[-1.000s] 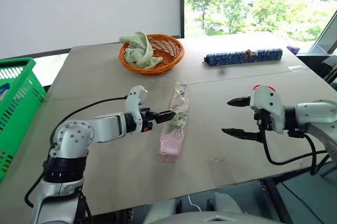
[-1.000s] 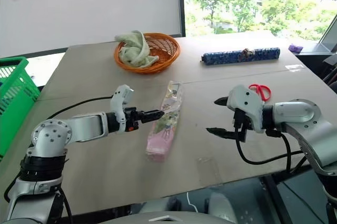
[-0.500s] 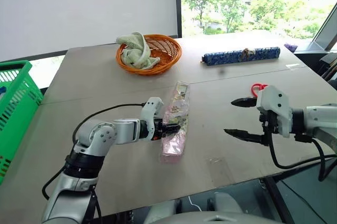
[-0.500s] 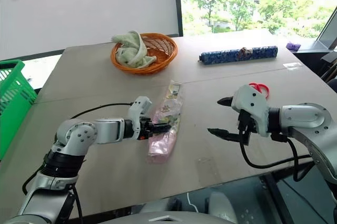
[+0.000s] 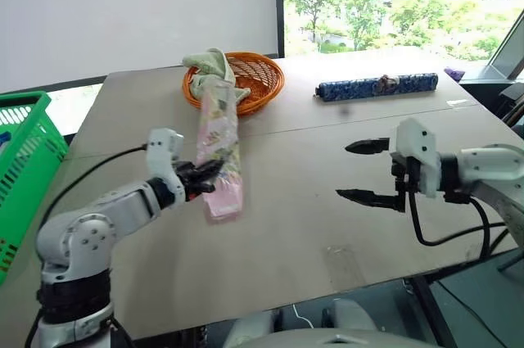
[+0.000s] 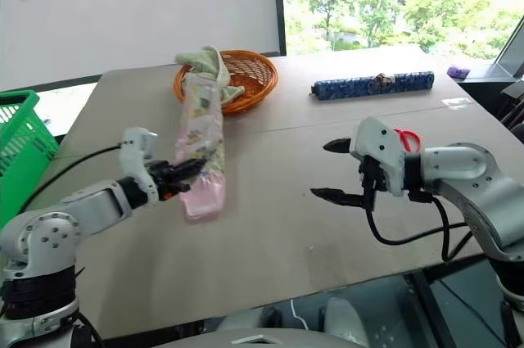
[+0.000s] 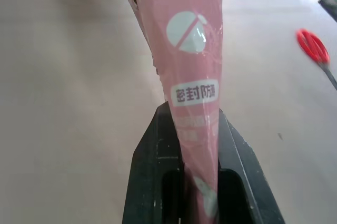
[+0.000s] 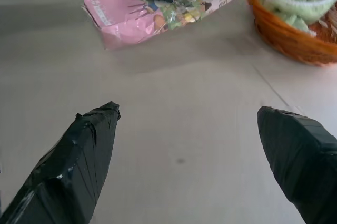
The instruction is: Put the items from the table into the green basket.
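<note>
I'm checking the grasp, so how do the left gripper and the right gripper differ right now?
The left gripper is shut on the pink packet, holding it lifted off the table; the right gripper is open and holds nothing. The left gripper is on the green basket side; the right gripper hovers near the scissors. Both have two black fingers.

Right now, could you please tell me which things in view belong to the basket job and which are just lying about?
Job:
- pink packet, clamped by left gripper
- red scissors
- green basket

Lying about:
- orange basket
- green cloth
- blue roll
</note>
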`<state>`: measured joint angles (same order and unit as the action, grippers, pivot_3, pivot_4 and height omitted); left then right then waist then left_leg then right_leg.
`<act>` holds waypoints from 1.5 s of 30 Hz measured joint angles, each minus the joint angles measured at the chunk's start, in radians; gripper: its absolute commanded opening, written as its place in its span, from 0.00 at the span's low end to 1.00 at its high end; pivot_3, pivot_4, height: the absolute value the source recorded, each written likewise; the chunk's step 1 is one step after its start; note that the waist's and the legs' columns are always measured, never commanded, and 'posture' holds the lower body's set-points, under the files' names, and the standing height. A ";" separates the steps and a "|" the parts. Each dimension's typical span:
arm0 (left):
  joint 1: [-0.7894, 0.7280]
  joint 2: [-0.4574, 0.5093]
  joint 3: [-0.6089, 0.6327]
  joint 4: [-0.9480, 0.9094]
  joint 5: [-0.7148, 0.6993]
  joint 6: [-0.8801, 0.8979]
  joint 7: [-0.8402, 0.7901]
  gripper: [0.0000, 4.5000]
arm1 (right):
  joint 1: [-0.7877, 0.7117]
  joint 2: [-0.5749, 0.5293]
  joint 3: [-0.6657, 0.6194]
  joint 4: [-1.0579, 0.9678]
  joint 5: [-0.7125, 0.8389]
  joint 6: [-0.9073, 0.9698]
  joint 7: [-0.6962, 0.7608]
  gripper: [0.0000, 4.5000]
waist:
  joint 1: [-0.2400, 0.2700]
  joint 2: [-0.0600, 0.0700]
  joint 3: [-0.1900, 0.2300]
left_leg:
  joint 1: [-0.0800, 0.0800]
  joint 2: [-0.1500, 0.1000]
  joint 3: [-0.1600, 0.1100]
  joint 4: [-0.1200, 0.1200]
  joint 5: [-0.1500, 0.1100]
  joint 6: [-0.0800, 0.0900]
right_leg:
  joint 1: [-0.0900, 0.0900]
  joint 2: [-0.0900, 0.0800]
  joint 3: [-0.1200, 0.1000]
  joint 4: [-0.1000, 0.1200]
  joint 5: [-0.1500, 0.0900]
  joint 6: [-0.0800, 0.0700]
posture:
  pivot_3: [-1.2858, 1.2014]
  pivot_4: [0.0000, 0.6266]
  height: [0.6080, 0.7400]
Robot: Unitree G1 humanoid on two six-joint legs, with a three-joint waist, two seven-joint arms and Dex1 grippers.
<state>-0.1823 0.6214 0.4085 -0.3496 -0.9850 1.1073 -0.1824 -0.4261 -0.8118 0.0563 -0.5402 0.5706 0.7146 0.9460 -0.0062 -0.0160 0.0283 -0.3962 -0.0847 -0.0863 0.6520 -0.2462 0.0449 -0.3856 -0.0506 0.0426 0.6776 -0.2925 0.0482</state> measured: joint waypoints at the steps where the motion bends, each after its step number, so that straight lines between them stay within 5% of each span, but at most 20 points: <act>1: -0.007 0.010 0.035 0.003 0.028 -0.032 0.018 0.01 | -0.052 0.044 0.018 0.028 -0.002 -0.021 0.000 1.00 | 0.012 0.000 0.000 | 0.000 0.000 0.000 0.000 0.000 0.000 | 0.000 0.000 0.000 0.000 0.000 0.000 | 0.56 0.00 1.00; 5: -0.087 0.095 0.106 0.087 0.206 -0.191 0.078 0.01 | -0.226 0.226 0.063 0.138 -0.023 -0.105 -0.021 1.00 | 0.030 -0.003 0.001 | 0.000 0.000 -0.001 -0.001 0.001 -0.002 | -0.001 0.001 -0.001 0.001 0.000 0.000 | 0.56 0.00 1.00; 10: -0.169 0.323 0.140 0.373 0.496 -0.495 0.068 0.01 | -0.451 0.442 0.087 0.295 -0.023 -0.194 -0.039 1.00 | 0.040 -0.005 0.000 | 0.000 -0.002 0.000 -0.006 0.001 -0.002 | -0.004 0.001 -0.002 0.000 0.000 0.000 | 0.58 0.00 1.00; 19: -0.209 0.495 0.168 0.732 0.730 -0.834 -0.012 0.01 | -0.510 0.495 0.086 0.364 -0.033 -0.244 -0.043 1.00 | 0.076 -0.015 -0.004 | -0.001 -0.003 -0.001 -0.011 0.001 -0.002 | -0.007 -0.001 -0.005 0.001 0.000 0.000 | 0.59 0.00 1.00; 25: -0.202 0.618 0.166 1.016 0.895 -0.992 0.064 0.61 | -0.478 0.484 0.083 0.354 -0.033 -0.239 -0.052 1.00 | 0.072 -0.016 -0.005 | 0.000 -0.003 0.003 -0.011 0.002 -0.003 | -0.010 0.000 -0.003 0.004 0.000 0.000 | 0.58 0.00 1.00; 26: -0.198 0.618 0.160 1.043 0.925 -1.032 0.094 0.72 | -0.477 0.479 0.083 0.353 -0.035 -0.239 -0.053 1.00 | 0.073 -0.016 -0.005 | 0.000 -0.003 0.003 -0.011 0.002 -0.003 | -0.010 0.000 -0.004 0.004 0.000 0.000 | 0.58 0.00 1.00; 34: -0.242 0.550 0.123 0.959 0.952 -1.170 0.118 0.72 | -0.441 0.430 0.083 0.321 -0.043 -0.229 -0.054 1.00 | 0.086 -0.024 -0.012 | -0.001 -0.004 0.002 -0.009 0.001 -0.002 | -0.009 -0.003 -0.004 0.004 0.000 0.000 | 0.58 0.00 1.00; 36: -0.239 0.452 0.100 0.811 0.874 -1.129 0.040 0.72 | -0.392 0.378 0.083 0.300 -0.060 -0.215 -0.057 1.00 | 0.096 -0.025 -0.013 | -0.001 -0.004 0.001 -0.008 0.001 -0.002 | -0.008 -0.004 -0.004 0.004 0.001 0.000 | 0.58 0.00 1.00; 39: -0.141 0.217 0.004 0.421 0.568 -0.849 -0.099 0.72 | -0.248 0.248 0.078 0.262 -0.113 -0.187 -0.071 1.00 | 0.105 -0.029 -0.016 | -0.004 -0.004 0.002 -0.003 -0.002 0.003 | -0.006 -0.004 -0.003 0.004 0.001 0.000 | 0.56 0.00 1.00; 45: 0.000 0.040 -0.183 -0.009 0.307 -0.542 -0.149 0.72 | -0.022 0.100 -0.021 0.224 -0.178 -0.166 -0.122 1.00 | 0.054 -0.027 -0.015 | -0.004 0.000 0.005 -0.004 -0.001 0.002 | -0.008 -0.001 0.001 0.003 0.001 0.000 | 0.53 0.01 1.00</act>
<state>-0.1825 0.6611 0.2252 -0.3586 -0.6784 0.5658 -0.3312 -0.4479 -0.7121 0.0351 -0.3163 0.3921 0.5484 0.8240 0.0475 -0.0428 0.0132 -0.3997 -0.0848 -0.0813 0.6485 -0.2473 0.0465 -0.3935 -0.0513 0.0432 0.6810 -0.2920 0.0485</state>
